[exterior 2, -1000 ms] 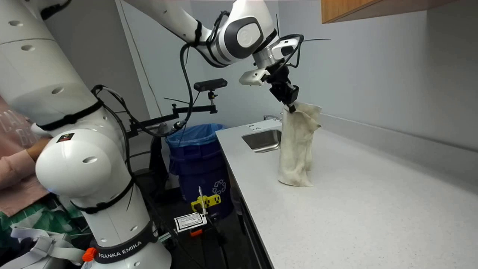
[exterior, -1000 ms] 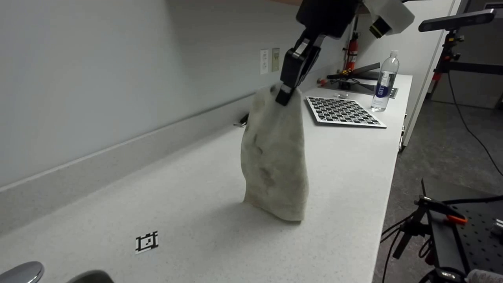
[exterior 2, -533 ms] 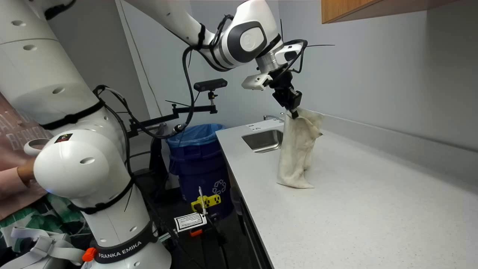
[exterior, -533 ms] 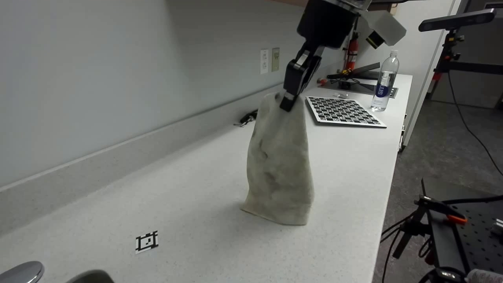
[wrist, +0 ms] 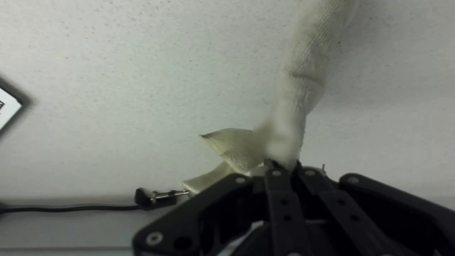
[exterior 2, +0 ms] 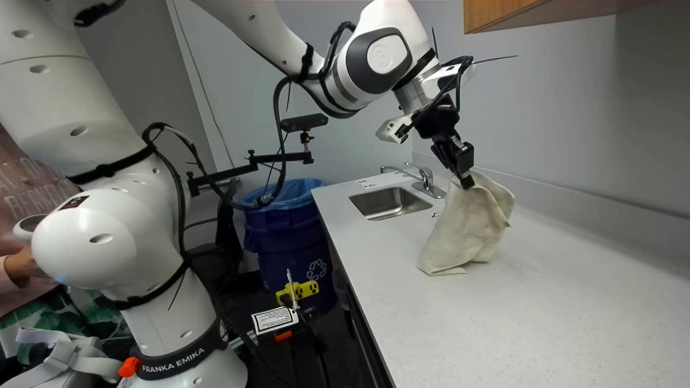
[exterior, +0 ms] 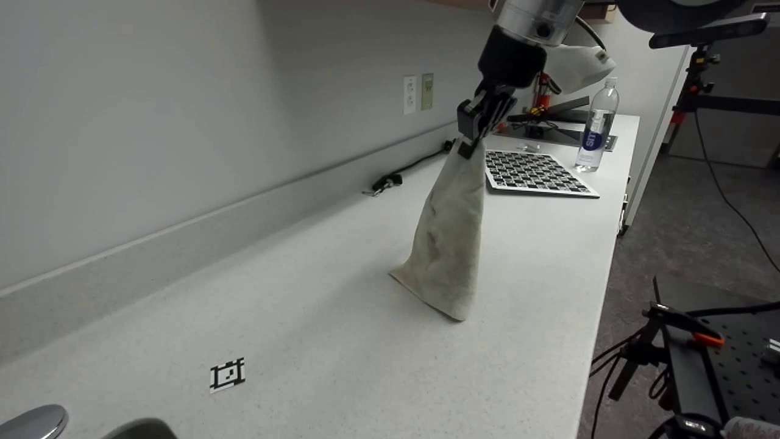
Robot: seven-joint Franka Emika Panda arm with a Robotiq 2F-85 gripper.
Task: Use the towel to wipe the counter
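The cream-coloured towel hangs from the black gripper in both exterior views. In an exterior view the towel [exterior: 450, 244] has small dark stains and its lower edge rests on the white counter [exterior: 292, 353]. It also shows bunched and tilted in an exterior view [exterior 2: 469, 231]. The gripper [exterior: 467, 149] is shut on the towel's top edge, well above the counter; it also shows in an exterior view [exterior 2: 467, 182]. In the wrist view the towel [wrist: 307, 67] runs from between the fingertips [wrist: 284, 163] upward in the picture, with a folded corner to the left.
A checkered board [exterior: 536, 174] and a water bottle [exterior: 597, 128] stand farther along the counter. A black cable end [exterior: 388, 182] lies by the backsplash. A sink [exterior 2: 388, 202] with a faucet [exterior 2: 426, 180] and a wooden cabinet [exterior 2: 517, 13] overhead are also there.
The gripper has moved right in both exterior views and lower in one, carrying the towel's top. The towel's lower edge has slid along the counter, and the towel now leans. The black cable is uncovered.
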